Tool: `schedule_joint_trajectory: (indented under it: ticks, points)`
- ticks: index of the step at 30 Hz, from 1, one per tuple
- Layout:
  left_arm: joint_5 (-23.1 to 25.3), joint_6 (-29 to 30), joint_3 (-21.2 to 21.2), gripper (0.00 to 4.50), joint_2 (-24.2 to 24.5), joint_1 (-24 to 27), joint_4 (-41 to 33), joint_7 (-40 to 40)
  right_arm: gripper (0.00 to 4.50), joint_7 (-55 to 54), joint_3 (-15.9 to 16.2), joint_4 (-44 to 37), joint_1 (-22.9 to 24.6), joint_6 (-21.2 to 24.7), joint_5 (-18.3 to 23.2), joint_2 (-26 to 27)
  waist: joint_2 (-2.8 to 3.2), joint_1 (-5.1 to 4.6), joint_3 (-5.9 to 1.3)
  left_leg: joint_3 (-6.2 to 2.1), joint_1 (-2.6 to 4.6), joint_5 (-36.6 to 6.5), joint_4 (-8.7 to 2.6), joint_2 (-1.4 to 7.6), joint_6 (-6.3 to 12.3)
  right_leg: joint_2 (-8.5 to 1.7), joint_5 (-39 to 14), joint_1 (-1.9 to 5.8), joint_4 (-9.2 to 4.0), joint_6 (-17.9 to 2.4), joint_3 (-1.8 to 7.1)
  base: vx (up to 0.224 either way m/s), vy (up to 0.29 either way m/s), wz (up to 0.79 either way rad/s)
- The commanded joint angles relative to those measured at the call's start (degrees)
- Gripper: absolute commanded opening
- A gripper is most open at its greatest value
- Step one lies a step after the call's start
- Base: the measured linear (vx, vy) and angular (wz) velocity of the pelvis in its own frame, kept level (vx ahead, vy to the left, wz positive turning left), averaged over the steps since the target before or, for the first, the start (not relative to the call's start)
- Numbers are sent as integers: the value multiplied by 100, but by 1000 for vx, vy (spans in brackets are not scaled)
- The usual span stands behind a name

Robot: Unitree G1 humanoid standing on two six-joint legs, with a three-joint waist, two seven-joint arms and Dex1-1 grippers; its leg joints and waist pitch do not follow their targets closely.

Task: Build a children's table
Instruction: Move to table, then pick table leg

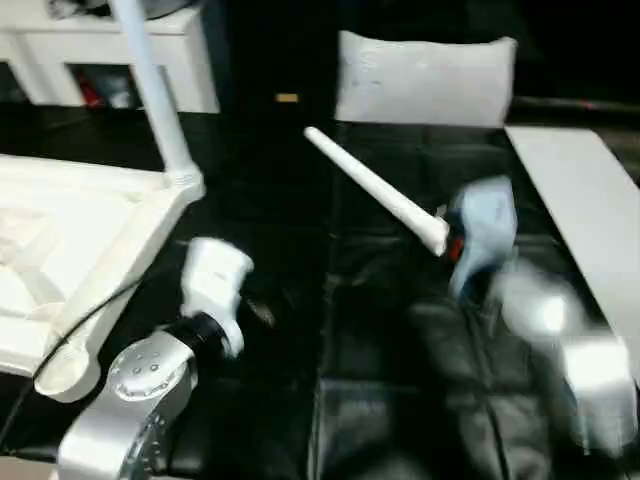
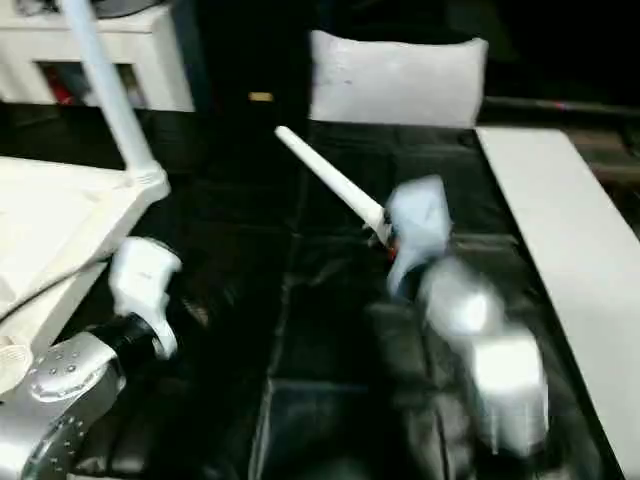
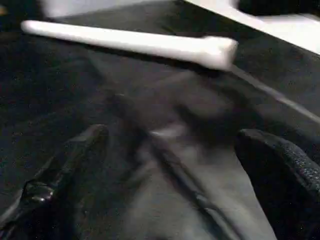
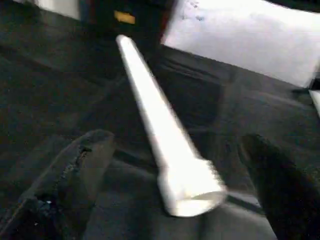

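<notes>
The white tabletop (image 1: 60, 240) lies upside down at the left, ribbed side up. One white leg (image 1: 150, 70) stands upright in its far right corner socket (image 1: 183, 180). A second leg (image 1: 375, 190) lies loose on the black mat, thick end toward me. My right gripper (image 4: 175, 145) is open, and the thick end of this leg (image 4: 187, 187) lies on the mat ahead of and below its fingers (image 4: 85, 160). My left gripper (image 3: 172, 135) is open and empty over the mat, just right of the tabletop, with the loose leg (image 3: 130, 42) lying ahead of it.
A white cabinet (image 1: 110, 60) stands at the back left and a white cushion (image 1: 425, 80) at the back centre. A flat white board (image 1: 580, 200) lies along the right. The black padded mat (image 1: 380, 380) covers the middle. A dark cable (image 1: 90, 310) crosses the tabletop's near corner.
</notes>
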Motion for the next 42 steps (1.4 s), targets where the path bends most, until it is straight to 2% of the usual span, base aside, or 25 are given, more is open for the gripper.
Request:
schedule_joint_trajectory:
  ticks: [1,3,4,5,6,7,8,9,10,11,12,13,14,15,16,17,18,19,20,21,22,24,27,28,42]
  points:
    - [-362,318,78,444,217,-218,-206,-335,450,480,102,951,-462,-331,-63,-165,-24,-74,-210,-262,72,-2729,-487,423,-98,-452,-4635,63,-685,-218,64,-52,-15,2]
    - [-496,378,114,444,415,-327,-242,-561,450,743,225,1628,-808,-619,-153,-294,19,-166,-211,-321,-1,-3016,-531,480,-126,-435,-4665,146,-659,-124,-156,-52,-10,-1]
    - [-540,439,142,444,504,-373,-249,-629,450,846,239,1951,-967,-702,-152,-309,75,-198,-202,-384,-80,-3358,-661,600,-182,-419,-4089,253,-523,-156,-197,0,0,0]
    - [-569,507,166,444,570,-412,-255,-676,450,911,243,2194,-1092,-752,-142,-313,123,-199,-219,-409,-107,-3555,-726,674,-230,-423,-3636,316,-375,-249,-210,0,0,0]
    - [-656,580,195,444,674,-445,-285,-797,450,998,231,2617,-1304,-893,-140,-298,119,-154,-194,-441,-202,-3900,-954,816,-294,-393,-2428,406,28,-434,-121,-70,-30,1]
    - [-794,713,246,444,769,-483,-329,-922,450,1090,197,3123,-1566,-1068,-142,-264,88,-138,-169,-399,-200,-3909,-948,788,-304,-412,-2476,372,5,-449,-86,-66,-53,5]
    - [-902,819,282,444,837,-508,-373,-1013,450,1219,200,3533,-1781,-1241,-155,-247,41,-131,-147,-353,-177,-3827,-891,712,-303,-427,-2863,302,-93,-442,-56,-66,-53,5]
    - [-1021,939,290,444,952,-522,-467,-1133,450,1399,229,4194,-2120,-1494,-211,-230,-96,-113,-176,-163,95,-3028,-410,378,-232,-577,-4709,1,-638,-228,-98,18,-72,9]
    - [-1044,976,287,444,980,-529,-495,-1148,450,1446,262,4386,-2220,-1579,-254,-235,-169,-99,-212,-70,155,-1598,6,220,-1,-856,-5633,-20,-882,-162,-39,19,-62,-1]
    - [-1095,1043,286,444,1014,-544,-530,-1149,450,1554,302,4707,-2374,-1733,-303,-233,-151,-51,-186,-66,61,-1187,-13,249,85,-896,-5719,65,-894,-115,-40,19,-62,-1]
    - [-1134,1094,291,444,1022,-554,-562,-1130,450,1656,316,4973,-2508,-1830,-316,-209,34,-3,-169,-142,0,-1363,-300,460,130,-655,-4873,156,-742,-358,-262,0,0,0]
    - [-1168,1131,295,444,1012,-557,-591,-1099,450,1741,365,5211,-2627,-1943,-363,-189,88,-35,-128,-185,-26,-1777,-419,582,103,-534,-4368,177,-677,-435,-355,0,0,0]
    - [-1172,1134,295,444,1012,-557,-593,-1095,450,1750,369,5241,-2641,-1959,-367,-185,209,-55,-95,-300,-58,-3003,-734,899,-71,-362,-3068,301,-346,-572,-441,0,0,0]
    - [-1209,1172,317,444,950,-558,-611,-980,450,1828,407,5726,-2867,-2196,-434,-98,215,-51,-65,-346,-114,-3594,-942,1059,-139,-313,-2285,383,13,-640,-416,0,0,0]
    - [-1219,1195,334,444,914,-561,-610,-923,450,1835,409,5962,-2971,-2314,-462,-56,290,104,-33,-289,-232,-4368,-1318,1218,-237,-253,-1152,457,646,-701,-331,-50,-19,3]
    - [-1235,1223,347,444,897,-568,-617,-895,450,1862,423,6125,-3046,-2392,-484,-20,161,158,29,-213,-232,-4435,-1360,1199,-149,-229,-988,394,759,-598,-207,-50,-19,3]
    - [-1268,1279,338,444,934,-553,-657,-910,450,1947,432,6520,-3212,-2557,-524,72,-245,191,-123,89,179,-2799,-473,495,-183,-508,-3951,-13,-252,-326,160,13,-92,11]
    - [-1268,1287,326,444,950,-537,-667,-919,450,1940,448,6606,-3245,-2595,-549,100,-267,268,-97,163,320,-1751,-2,309,-110,-692,-5404,-243,-588,-128,186,24,-126,11]
    - [-1267,1293,317,444,961,-527,-674,-925,450,1934,458,6661,-3267,-2619,-566,119,-270,284,-86,185,350,-935,263,248,-19,-819,-6250,-314,-833,3,277,24,-126,11]
    - [-1278,1350,294,444,1031,-512,-717,-946,450,1856,476,7027,-3417,-2782,-657,223,-240,391,-188,48,-206,-54,-56,299,133,-845,-5508,313,-467,-42,418,55,-89,-6]
    - [-1287,1363,296,444,1038,-512,-725,-948,450,1832,478,7090,-3444,-2810,-675,241,-114,475,-201,48,-99,139,-307,454,117,-606,-4399,102,-371,-454,250,76,-87,0]
    - [-1338,1423,313,444,1046,-521,-757,-954,450,1689,512,7351,-3564,-2910,-784,319,-5,433,-209,79,-119,-237,-471,603,192,-382,-2693,129,-179,-1198,103,47,-80,8]
    - [-1424,1505,297,444,1066,-547,-789,-911,450,1401,632,7864,-3802,-3083,-1041,428,25,411,-272,110,-131,-618,-512,730,178,-353,-1757,186,-128,-1707,72,0,0,0]
    - [-1424,1505,297,444,1066,-547,-789,-911,450,1401,632,7864,-3802,-3083,-1041,428,1,406,-248,123,-201,-521,-519,719,189,-351,-1561,221,-112,-1764,61,0,0,0]
    - [-1673,1680,324,450,1232,-481,-967,-1000,381,1399,622,8582,-4270,-2825,-1347,388,-29,457,-223,205,-156,-504,-540,740,146,-380,-1787,241,-149,-1604,73,0,0,0]
